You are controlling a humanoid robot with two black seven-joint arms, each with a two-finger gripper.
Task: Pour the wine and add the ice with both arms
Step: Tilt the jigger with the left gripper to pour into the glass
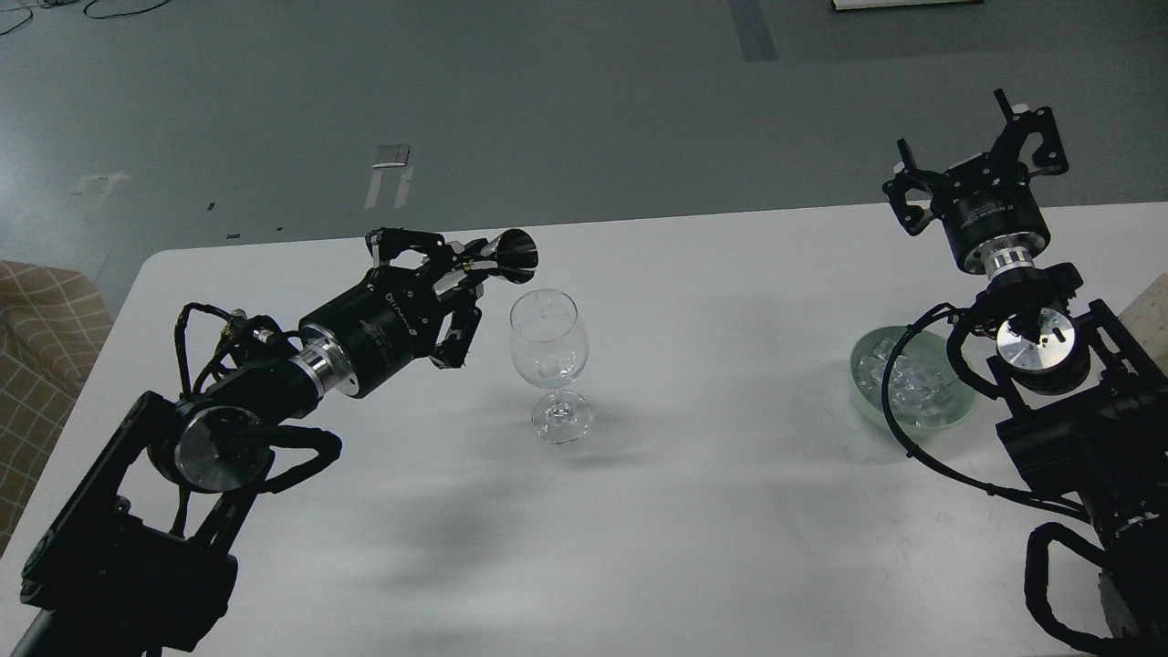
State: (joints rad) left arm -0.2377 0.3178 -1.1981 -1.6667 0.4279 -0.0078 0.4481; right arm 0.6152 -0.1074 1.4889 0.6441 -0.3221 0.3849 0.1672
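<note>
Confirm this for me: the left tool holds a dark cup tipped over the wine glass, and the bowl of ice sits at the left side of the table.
Not quite. The head view shows the left tool holding a dark cup tipped above the wine glass, but the bowl of ice sits at the right side of the table, below the right arm.

You're in a lab or test hall: bare grey floor with tape marks [392, 173], loose black cables [109, 9], plain white table [730, 511].
</note>
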